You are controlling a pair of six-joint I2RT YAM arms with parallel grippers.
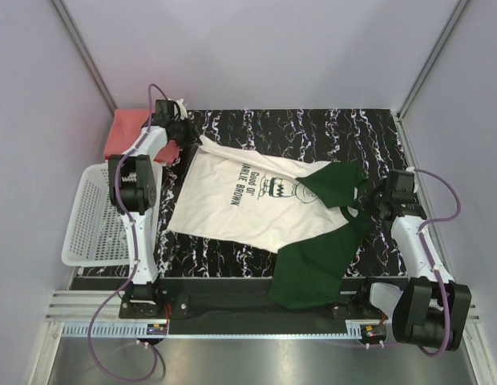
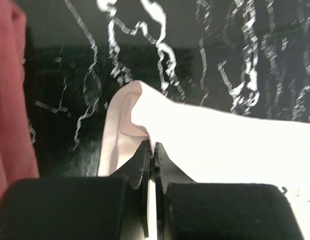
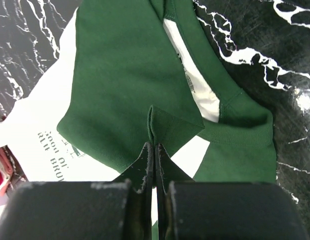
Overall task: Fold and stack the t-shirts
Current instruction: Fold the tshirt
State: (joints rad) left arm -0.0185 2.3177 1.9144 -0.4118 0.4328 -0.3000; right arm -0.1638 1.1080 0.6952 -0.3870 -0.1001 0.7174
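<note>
2 t-shirts, 1 basket, 2 arms in view. Cream-white cotton t-shirt with dark green sleeves and dark chest lettering [image 1: 232, 200] lies spread mid-table on the black white-veined table [image 1: 313, 128], hem end to the left, collar end to the right. One green sleeve is folded over the chest and the other reaches the near table edge. Left arm [image 1: 136, 200]: left jaws pinched tight on the shirt's far-left white corner. Right arm [image 1: 417, 241]: right jaws pinched tight on a ridge of green sleeve cloth. Plain salmon-red t-shirt [image 1: 127, 132] sits bunched at the far-left corner, not touching the white one. White plastic mesh basket [image 1: 92, 216] sits on the table's left side, just near of the red shirt.
</note>
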